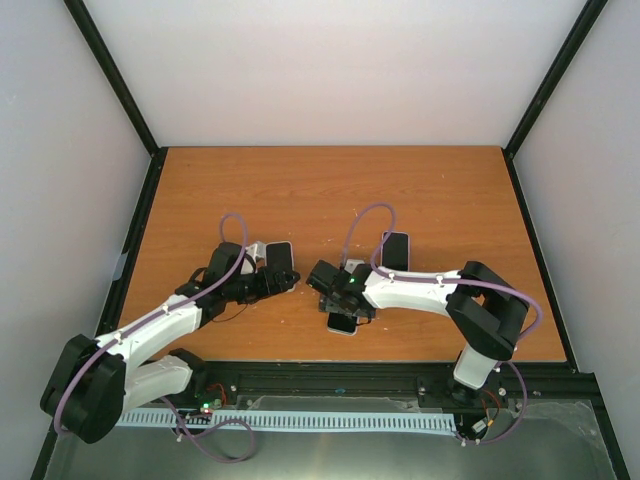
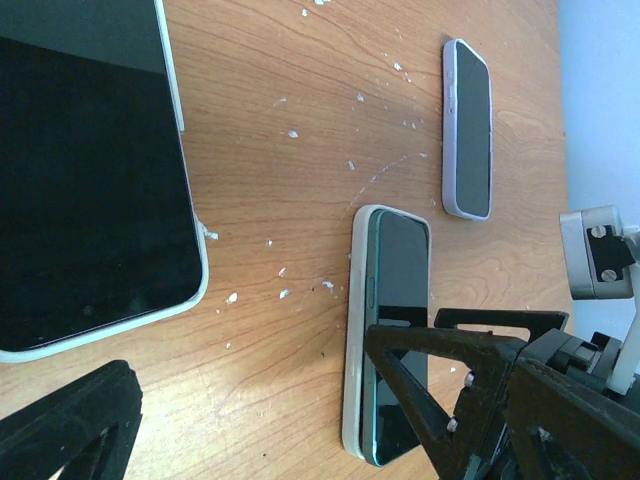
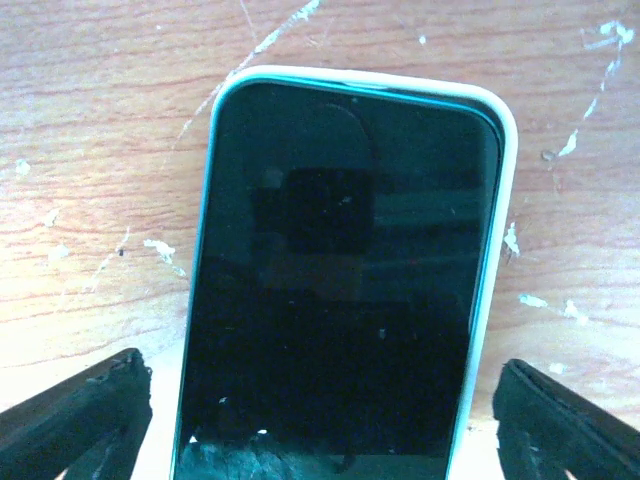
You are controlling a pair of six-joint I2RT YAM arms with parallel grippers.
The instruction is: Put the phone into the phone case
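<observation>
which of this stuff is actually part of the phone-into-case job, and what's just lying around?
In the job:
- teal phone, lying in the white case
- right claw, open astride both

Lying about:
- large cased phone, over on the left
- pale-cased phone, farther back

The worktop (image 1: pixel 330 190) is orange-brown wood grain, scratched and dotted with small white flecks (image 2: pixel 285 295). A phone in a white case (image 1: pixel 280 249) lies screen up, left of centre, roughly midway between the far and near edges. Another phone in a pale case (image 1: pixel 396 248) lies screen up, right of centre, well apart from the first. A black rail (image 1: pixel 340 375) runs along the near edge. Black frame posts (image 1: pixel 120 80) rise from the far corners against white walls (image 1: pixel 330 70).
</observation>
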